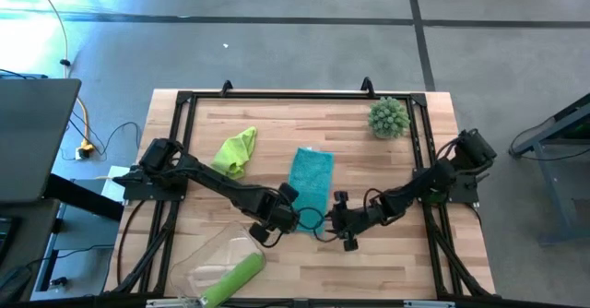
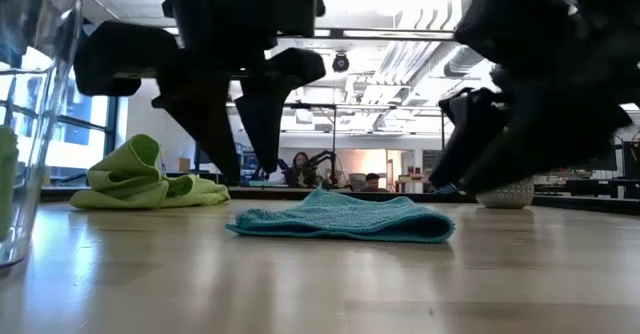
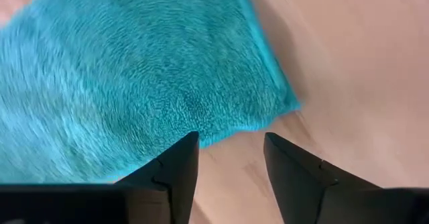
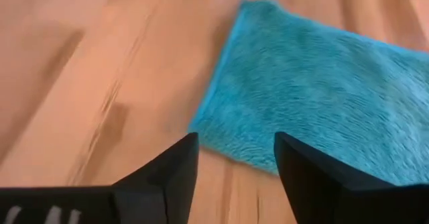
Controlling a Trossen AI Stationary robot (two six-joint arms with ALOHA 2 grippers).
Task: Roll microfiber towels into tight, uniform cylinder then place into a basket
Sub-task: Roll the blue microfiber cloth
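Both grippers (image 1: 293, 218) (image 1: 336, 223) flank the teal towel's (image 1: 311, 178) near end

Basket (image 1: 207, 269) runs off bottom edge in high view. Both wrist views crop the blue towel (image 3: 134, 76). Low view: arms blur, tops cut off.

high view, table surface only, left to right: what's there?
Crumpled lime green towel → left claw → teal towel → right claw → spiky grey-green ball. The clear basket with a rolled green towel sits at the near edge, overlapping the first two in left-right position, so it is left unranked.
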